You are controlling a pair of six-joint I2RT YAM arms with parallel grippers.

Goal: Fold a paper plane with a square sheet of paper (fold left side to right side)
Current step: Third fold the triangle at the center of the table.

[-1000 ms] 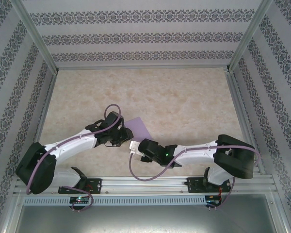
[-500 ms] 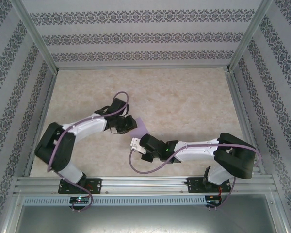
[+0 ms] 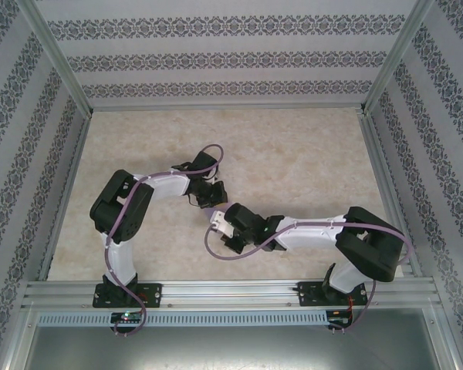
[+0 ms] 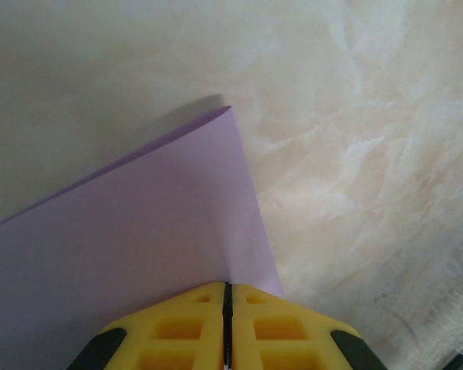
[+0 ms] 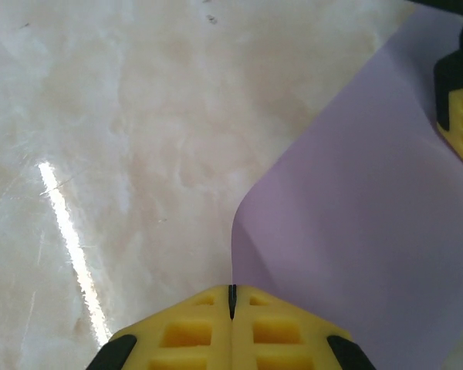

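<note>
Left wrist view, your left gripper closing on the square sheet of paper, your right gripper clamping another edge, sheet bowed above the table.

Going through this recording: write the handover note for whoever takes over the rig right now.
Left gripper: jaws closing on one edge of the square sheet of paper.
Right gripper: jaws shut on another edge of the same sheet, which curls up towards them.
Sheet: between the two arms, over the middle of the table, bowed rather than flat.
Done: right grip set; no crease visible.
Left: press the crease, then make the remaining folds.
</note>
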